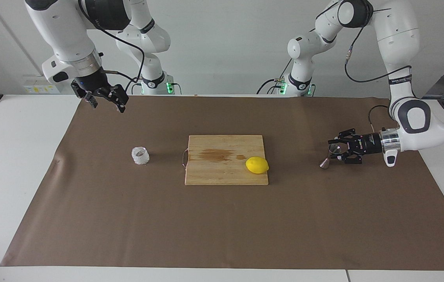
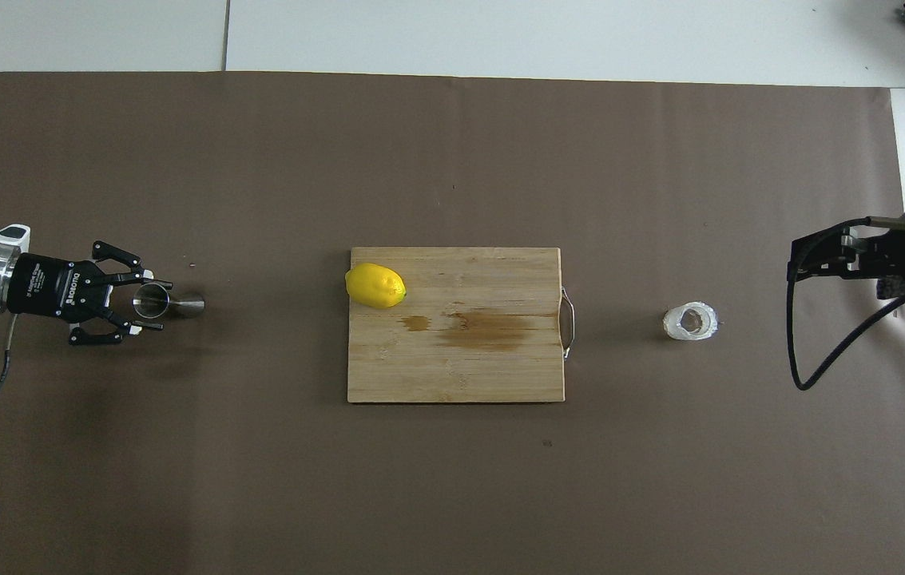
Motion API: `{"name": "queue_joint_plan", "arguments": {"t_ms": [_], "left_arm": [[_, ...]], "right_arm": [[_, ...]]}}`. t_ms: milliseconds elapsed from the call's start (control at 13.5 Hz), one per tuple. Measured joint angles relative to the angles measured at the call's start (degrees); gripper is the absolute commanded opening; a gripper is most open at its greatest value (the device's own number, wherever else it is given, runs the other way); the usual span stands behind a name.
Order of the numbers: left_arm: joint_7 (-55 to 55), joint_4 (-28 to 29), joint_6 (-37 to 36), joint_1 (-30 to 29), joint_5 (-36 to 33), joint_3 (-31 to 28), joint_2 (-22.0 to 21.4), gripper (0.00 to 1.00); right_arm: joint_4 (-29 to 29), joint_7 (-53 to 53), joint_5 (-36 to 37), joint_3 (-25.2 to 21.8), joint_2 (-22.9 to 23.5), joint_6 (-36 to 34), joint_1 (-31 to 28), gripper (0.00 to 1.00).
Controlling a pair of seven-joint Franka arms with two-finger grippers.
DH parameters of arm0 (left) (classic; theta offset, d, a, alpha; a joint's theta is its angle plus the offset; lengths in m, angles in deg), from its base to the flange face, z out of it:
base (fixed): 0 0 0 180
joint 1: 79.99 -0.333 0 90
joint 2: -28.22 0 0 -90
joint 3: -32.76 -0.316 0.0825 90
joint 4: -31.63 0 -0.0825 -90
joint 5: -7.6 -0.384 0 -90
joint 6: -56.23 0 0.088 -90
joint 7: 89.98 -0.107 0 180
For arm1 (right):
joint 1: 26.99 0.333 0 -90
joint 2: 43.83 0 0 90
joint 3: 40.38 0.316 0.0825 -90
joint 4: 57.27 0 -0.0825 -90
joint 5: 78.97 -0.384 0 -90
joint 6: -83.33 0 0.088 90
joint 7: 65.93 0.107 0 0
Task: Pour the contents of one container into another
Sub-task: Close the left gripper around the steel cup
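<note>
The metal jigger (image 1: pixel 325 163) stands on the brown mat toward the left arm's end of the table. My left gripper (image 1: pixel 336 150) lies level with the jigger's upper cone, one finger on each side and a thin gap still showing; from overhead the left gripper (image 2: pixel 153 305) frames the jigger (image 2: pixel 188 304) cup. The bumpy clear glass cup (image 1: pixel 140 155) sits on the mat toward the right arm's end, also seen overhead (image 2: pixel 690 321). My right gripper (image 1: pixel 106 103) hangs open in the air over the mat's edge at that end, apart from the cup.
A wooden cutting board (image 1: pixel 222 174) with a wet stain and a metal handle lies mid-table. A lemon (image 1: pixel 257 165) rests on its corner toward the jigger. The brown mat (image 1: pixel 222 227) covers most of the white table.
</note>
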Motion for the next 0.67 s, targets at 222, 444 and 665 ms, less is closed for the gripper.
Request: {"name": "queue_joint_plan", "arguments": {"t_ms": [222, 444, 665], "left_arm": [[0.06, 0.00, 0.03, 0.00, 0.01, 0.00, 0.00, 0.34], [0.07, -0.01, 0.04, 0.00, 0.02, 0.00, 0.00, 0.25], [0.12, -0.26, 0.06, 0.00, 0.04, 0.00, 0.00, 0.07]], "right_arm": [[0.00, 0.00, 0.00, 0.00, 0.00, 0.00, 0.00, 1.00], [0.00, 0.00, 0.00, 0.00, 0.00, 0.00, 0.00, 1.00], [0.00, 0.00, 0.00, 0.00, 0.00, 0.00, 0.00, 1.00]]}}
